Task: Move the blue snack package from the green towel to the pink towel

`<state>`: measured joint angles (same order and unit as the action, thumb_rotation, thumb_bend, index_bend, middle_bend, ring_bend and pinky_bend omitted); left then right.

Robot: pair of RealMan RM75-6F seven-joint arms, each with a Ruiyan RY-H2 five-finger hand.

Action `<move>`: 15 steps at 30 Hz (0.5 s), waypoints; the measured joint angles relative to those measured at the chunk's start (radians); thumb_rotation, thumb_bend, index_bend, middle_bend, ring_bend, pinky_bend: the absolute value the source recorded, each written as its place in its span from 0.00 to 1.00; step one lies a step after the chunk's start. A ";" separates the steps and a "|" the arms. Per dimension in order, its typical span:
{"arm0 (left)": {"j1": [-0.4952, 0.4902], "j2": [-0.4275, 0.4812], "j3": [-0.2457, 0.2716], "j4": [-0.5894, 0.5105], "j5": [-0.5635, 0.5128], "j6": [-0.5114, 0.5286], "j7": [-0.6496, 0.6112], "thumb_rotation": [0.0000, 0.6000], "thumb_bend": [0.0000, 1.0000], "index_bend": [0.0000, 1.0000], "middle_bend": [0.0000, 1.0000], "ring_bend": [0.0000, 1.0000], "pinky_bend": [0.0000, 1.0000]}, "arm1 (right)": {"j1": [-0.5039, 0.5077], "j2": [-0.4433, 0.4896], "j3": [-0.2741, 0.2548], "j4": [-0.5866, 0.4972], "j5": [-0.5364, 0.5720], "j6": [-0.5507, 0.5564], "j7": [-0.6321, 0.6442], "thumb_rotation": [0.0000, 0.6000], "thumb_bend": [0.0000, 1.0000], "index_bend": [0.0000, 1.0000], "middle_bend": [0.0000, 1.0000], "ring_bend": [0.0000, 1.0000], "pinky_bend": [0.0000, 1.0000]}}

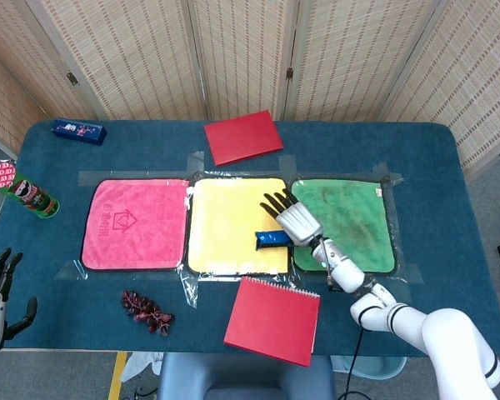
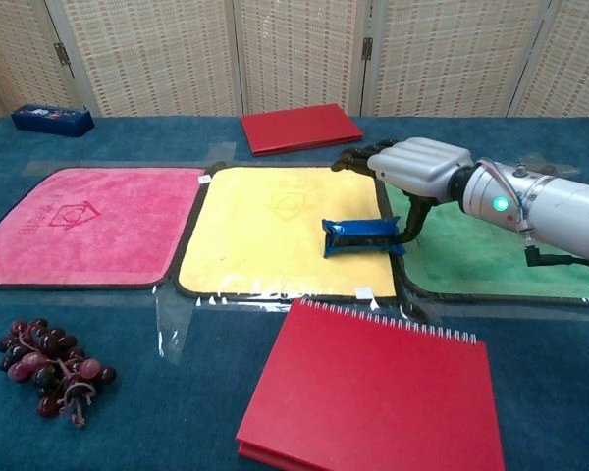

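shiny blue snack package (image 2: 361, 235) lies on the yellow terry towel (image 2: 265, 228) near its right edge, off the green towel (image 2: 491, 245). right hand (image 2: 409, 172) hovers just over it, fingers spread, gripping nothing, thumb at its right end, probably nudging it toward the far pink towel (image 2: 74, 222).

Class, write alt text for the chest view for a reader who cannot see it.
The right hand reaches over a blue snack package lying on the right edge of a yellow towel, its thumb at the package's right end. A pink towel lies left, a green towel right, with a red notebook and grapes in front.
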<state>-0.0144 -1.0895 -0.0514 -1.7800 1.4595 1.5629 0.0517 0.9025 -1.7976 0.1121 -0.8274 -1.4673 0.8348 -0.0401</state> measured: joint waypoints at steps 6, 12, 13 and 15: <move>0.007 0.004 0.000 0.007 0.000 0.006 -0.013 1.00 0.50 0.08 0.00 0.00 0.00 | 0.044 -0.049 0.029 0.016 0.005 -0.003 -0.053 1.00 0.18 0.00 0.00 0.00 0.00; 0.013 0.007 0.002 0.018 -0.003 0.008 -0.023 1.00 0.50 0.08 0.00 0.00 0.00 | 0.089 -0.094 0.065 0.024 0.028 -0.019 -0.099 1.00 0.18 0.00 0.00 0.00 0.00; 0.014 0.007 0.002 0.020 -0.004 0.009 -0.025 1.00 0.50 0.08 0.00 0.00 0.00 | 0.095 -0.100 0.069 0.027 0.031 -0.022 -0.106 1.00 0.18 0.00 0.00 0.00 0.00; 0.017 0.009 0.002 0.023 -0.006 0.011 -0.030 1.00 0.50 0.08 0.00 0.00 0.00 | 0.111 -0.116 0.078 0.033 0.037 -0.027 -0.125 1.00 0.18 0.00 0.00 0.00 0.00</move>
<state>0.0030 -1.0807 -0.0494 -1.7566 1.4534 1.5738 0.0217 1.0138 -1.9139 0.1900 -0.7943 -1.4304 0.8074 -0.1655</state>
